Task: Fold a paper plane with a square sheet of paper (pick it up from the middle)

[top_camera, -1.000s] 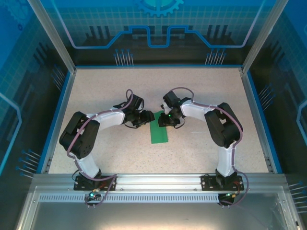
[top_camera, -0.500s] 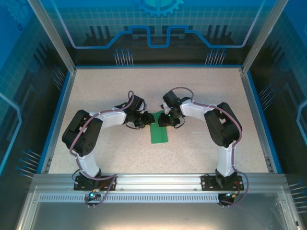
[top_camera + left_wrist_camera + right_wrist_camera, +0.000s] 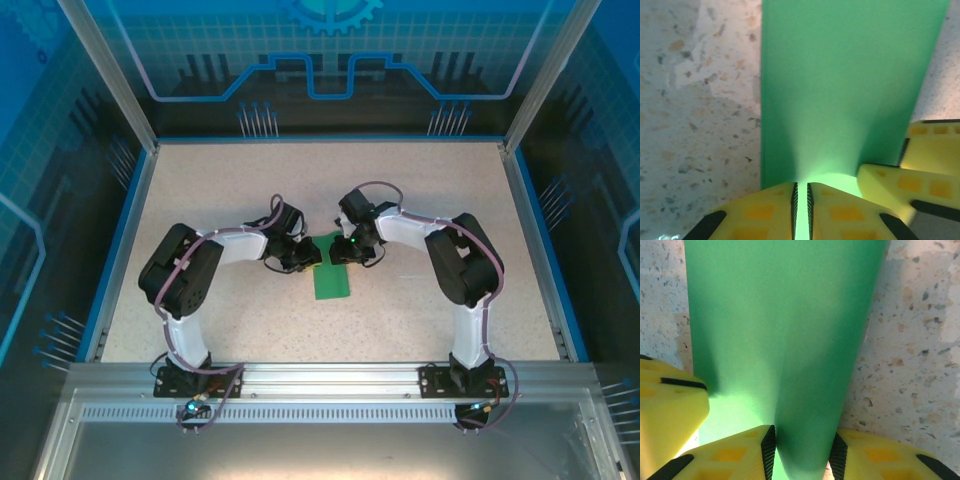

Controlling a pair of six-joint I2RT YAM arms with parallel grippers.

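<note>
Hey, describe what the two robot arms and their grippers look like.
The left arm and right arm have white links, black joints and purple cables. A green light glows by the right wrist. Their fingers are yellow wedges with orange squares and black ribbed pads.

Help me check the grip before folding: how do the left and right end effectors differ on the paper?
The left end effector pinches a thin layer of the paper, fingers almost together; the right end effector has fingers wider apart, around a raised ridge. From above, the left reaches in from the paper's left side, the right from its right. Both are near the middle of its length.
</note>
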